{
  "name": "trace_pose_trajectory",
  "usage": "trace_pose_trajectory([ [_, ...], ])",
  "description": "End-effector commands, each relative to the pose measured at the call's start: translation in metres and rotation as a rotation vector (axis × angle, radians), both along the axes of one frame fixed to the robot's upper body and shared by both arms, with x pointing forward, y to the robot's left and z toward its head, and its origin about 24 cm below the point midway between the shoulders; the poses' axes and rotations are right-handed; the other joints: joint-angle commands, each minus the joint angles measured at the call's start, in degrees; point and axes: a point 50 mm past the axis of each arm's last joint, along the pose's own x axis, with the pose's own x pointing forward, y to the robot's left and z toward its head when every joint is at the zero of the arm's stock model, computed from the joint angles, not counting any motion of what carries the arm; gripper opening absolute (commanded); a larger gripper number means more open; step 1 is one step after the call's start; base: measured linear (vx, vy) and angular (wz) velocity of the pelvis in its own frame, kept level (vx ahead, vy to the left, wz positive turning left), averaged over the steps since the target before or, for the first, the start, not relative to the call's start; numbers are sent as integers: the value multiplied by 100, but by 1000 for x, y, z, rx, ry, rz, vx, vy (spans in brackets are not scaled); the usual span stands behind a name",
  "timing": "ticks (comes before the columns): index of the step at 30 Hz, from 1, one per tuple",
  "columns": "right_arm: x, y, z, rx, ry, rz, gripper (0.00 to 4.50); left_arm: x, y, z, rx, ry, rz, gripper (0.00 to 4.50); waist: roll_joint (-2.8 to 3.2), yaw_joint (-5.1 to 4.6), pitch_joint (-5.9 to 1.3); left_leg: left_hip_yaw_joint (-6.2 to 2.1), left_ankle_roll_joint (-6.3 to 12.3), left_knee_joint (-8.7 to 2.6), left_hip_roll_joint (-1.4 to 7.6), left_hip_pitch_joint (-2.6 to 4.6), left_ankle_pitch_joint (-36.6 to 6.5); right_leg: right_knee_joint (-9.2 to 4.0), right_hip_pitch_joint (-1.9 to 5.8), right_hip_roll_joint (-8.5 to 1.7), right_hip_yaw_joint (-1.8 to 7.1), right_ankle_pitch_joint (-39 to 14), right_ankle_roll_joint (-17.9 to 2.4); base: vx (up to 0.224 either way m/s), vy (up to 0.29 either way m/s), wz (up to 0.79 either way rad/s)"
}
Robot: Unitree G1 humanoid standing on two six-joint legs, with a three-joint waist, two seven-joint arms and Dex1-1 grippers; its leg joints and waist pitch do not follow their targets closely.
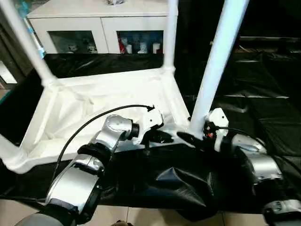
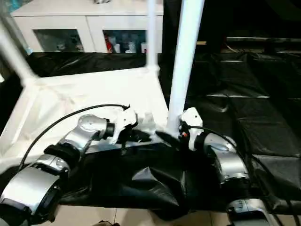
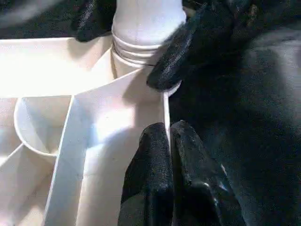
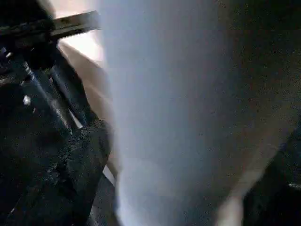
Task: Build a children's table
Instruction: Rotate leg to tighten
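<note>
The children's table lies upside down on a black sheet, its ribbed white top [image 1: 89, 101] facing up. Legs rise from its corner sockets: a far left leg [image 1: 26, 42], a far right leg [image 1: 170, 33] and the thick near right leg [image 1: 216, 61]. My left gripper [image 3: 169, 129] is shut on the thin rim wall of the top, just beside the near right socket. My right gripper [image 1: 195, 132] stands open at the base of the near right leg, with one black finger [image 3: 181, 52] on each side of the tube.
A white cabinet with glass doors [image 1: 99, 23] stands behind the table. The black sheet [image 1: 256, 94] covers the floor to the right, and a crumpled fold [image 1: 183, 183] bulges up between my forearms. A black cable [image 1: 89, 122] loops over my left arm.
</note>
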Motion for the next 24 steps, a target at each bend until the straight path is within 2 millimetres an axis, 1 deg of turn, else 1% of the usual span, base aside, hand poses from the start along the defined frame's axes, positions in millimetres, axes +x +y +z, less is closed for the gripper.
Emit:
trace_pose_trajectory([
  [1,-2,0,3,7,7,40,384,-2,-1,2,-14,-1,-49,0,-107,5,-377,-87,679,-336,240,142,-1156,-301,273,-272,114,-592,-1550,0,0,0],
  [2,-2,-1,4,8,9,43,384,-2,-1,2,-14,0,-50,0,-111,5,-378,-81,667,-329,234,142,-1168,-300,268,-273,115,-583,-1558,0,0,0],
  [3,-3,-2,4,10,17,58,384,-2,2,3,-16,5,-55,0,-170,0,-374,-76,676,-329,225,130,-1167,-305,279,-279,113,-616,-1553,0,0,0],
  [4,-4,-3,5,13,22,66,384,-2,3,3,-18,7,-58,0,-151,13,-377,-82,674,-326,227,129,-1156,-298,281,-292,114,-655,-1554,0,0,0],
  [5,-4,-3,5,19,30,78,357,-3,5,4,-20,11,-62,0,-146,12,-376,-78,683,-320,220,126,-1129,-306,280,-289,114,-706,-1534,0,0,0],
  [7,-5,-3,6,27,35,86,357,-3,7,4,-20,14,-64,0,-153,16,-381,-80,698,-318,227,124,-1048,-296,278,-286,114,-655,-1528,0,0,0],
  [10,-5,-2,6,32,38,92,321,-3,9,4,-20,19,-67,0,-145,18,-392,-83,735,-308,226,120,-943,-275,277,-283,109,-516,-1544,0,0,0],
  [12,-6,-1,4,41,45,99,312,-3,10,3,-19,22,-70,0,-148,18,-394,-82,764,-303,223,112,-915,-265,280,-281,107,-440,-1564,0,0,0],
  [13,-6,0,4,44,47,101,306,-4,10,3,-19,23,-70,0,-143,21,-392,-82,770,-303,223,115,-927,-269,276,-281,104,-456,-1562,0,0,0],
  [15,-8,1,3,51,53,105,281,-4,10,3,-20,25,-72,0,-142,19,-393,-81,748,-303,223,119,-951,-274,275,-282,105,-504,-1553,0,0,0],
  [16,-8,1,2,52,55,106,276,-4,10,3,-20,25,-72,0,-143,20,-392,-81,744,-304,223,118,-952,-275,275,-281,106,-511,-1550,0,0,0],
  [18,-10,2,0,58,62,104,271,-4,9,3,-21,23,-68,0,-116,20,-392,-82,734,-308,227,128,-970,-284,268,-275,108,-494,-1546,0,0,0],
  [20,-11,2,-2,70,64,83,267,-3,8,2,-21,16,-53,0,-123,18,-397,-84,716,-307,225,125,-982,-273,274,-275,104,-471,-1560,0,0,0],
  [22,-11,3,-4,74,65,54,267,-2,6,2,-22,7,-36,0,-110,15,-391,-87,689,-314,230,128,-1003,-275,268,-272,107,-480,-1558,0,0,0],
  [23,-8,5,-9,78,42,-42,267,2,3,2,-17,-15,29,0,-104,11,-392,-90,666,-316,230,126,-1039,-276,269,-277,105,-517,-1553,0,0,0],
  [24,-8,5,-9,78,42,-42,266,2,3,2,-17,-15,29,0,-108,-5,-381,-92,601,-327,230,133,-1129,-299,253,-279,105,-638,-1528,0,0,0],
])
